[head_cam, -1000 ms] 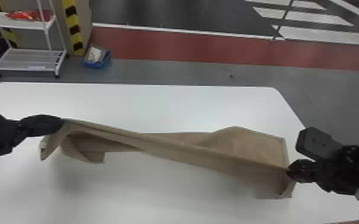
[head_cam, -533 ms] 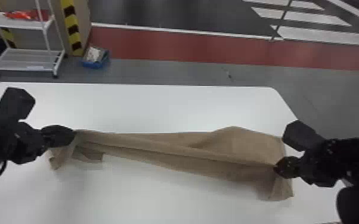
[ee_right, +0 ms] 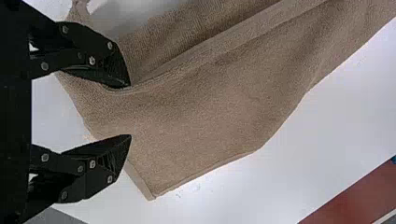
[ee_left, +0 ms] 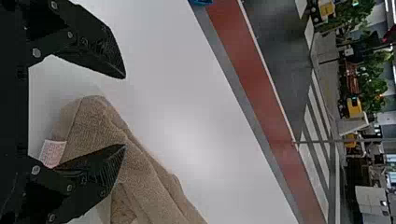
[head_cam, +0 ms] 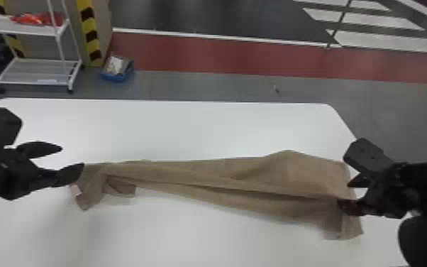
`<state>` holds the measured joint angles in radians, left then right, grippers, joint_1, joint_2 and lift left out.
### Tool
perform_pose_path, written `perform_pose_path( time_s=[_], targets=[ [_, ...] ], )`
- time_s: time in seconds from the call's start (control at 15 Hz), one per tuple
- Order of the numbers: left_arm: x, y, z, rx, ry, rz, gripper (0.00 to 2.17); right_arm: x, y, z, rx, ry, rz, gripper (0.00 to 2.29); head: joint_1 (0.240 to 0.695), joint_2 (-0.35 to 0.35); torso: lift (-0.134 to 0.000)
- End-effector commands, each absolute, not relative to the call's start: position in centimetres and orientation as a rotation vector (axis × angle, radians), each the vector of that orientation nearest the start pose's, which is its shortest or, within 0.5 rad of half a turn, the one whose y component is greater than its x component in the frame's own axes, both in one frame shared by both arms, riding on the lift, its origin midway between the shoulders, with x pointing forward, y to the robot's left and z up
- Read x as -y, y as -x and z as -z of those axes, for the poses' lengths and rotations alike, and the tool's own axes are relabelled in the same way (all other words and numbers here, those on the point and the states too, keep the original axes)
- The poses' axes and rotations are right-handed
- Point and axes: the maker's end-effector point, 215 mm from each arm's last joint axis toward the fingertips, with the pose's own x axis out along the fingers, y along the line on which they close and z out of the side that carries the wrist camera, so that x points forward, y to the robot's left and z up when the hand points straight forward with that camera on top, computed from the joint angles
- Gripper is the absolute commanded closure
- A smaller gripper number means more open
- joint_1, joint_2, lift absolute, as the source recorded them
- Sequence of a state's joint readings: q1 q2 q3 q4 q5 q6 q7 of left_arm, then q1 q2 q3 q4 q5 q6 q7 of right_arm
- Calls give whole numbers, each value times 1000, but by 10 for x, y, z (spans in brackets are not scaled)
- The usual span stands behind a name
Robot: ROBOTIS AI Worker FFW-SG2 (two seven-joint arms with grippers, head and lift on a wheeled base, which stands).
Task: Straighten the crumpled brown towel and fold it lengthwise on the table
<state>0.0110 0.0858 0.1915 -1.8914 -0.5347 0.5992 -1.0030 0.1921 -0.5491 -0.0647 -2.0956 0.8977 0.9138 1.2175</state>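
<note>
While crumpled brown cloth towel [head_cam: 223,174] stretches sideways across white, round-cornered bench [head_cam: 188,127], black left end effector [head_cam: 72,156] hangs open at its narrower, bunched left end, fingers well parted. Small white label [ee_left: 53,153] on towel near one of those fingers. Black right end effector [head_cam: 344,193] also open, at towel's broader right end, one finger at long fold, other spread away. Beyond bench, white shelf rack [head_cam: 33,28] and blue bin [head_cam: 117,76] on floor.
</note>
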Motion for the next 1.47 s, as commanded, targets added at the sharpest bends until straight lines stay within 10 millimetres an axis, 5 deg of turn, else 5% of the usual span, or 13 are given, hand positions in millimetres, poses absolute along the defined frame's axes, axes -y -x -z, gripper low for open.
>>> perform_pose_path(
  time_s=[0.0,0.47,0.67,1.0,1.4],
  targets=[
    [-260,-516,393,-536,-321,537,26,441,-426,396,-1031,845,-349,296,695,-182,-124],
    [-258,-513,397,-543,-311,537,26,500,-465,372,-1040,828,-149,269,695,-252,-124],
    [-258,-508,401,-550,-309,537,26,483,-470,385,-1043,784,-154,272,695,-267,-124],
    [-262,-505,405,-559,-307,530,26,442,-430,405,-1067,691,-307,272,695,-226,-124],
    [-260,-505,405,-556,-308,532,29,449,-385,419,-1123,664,-335,562,695,-222,-124]
  ],
)
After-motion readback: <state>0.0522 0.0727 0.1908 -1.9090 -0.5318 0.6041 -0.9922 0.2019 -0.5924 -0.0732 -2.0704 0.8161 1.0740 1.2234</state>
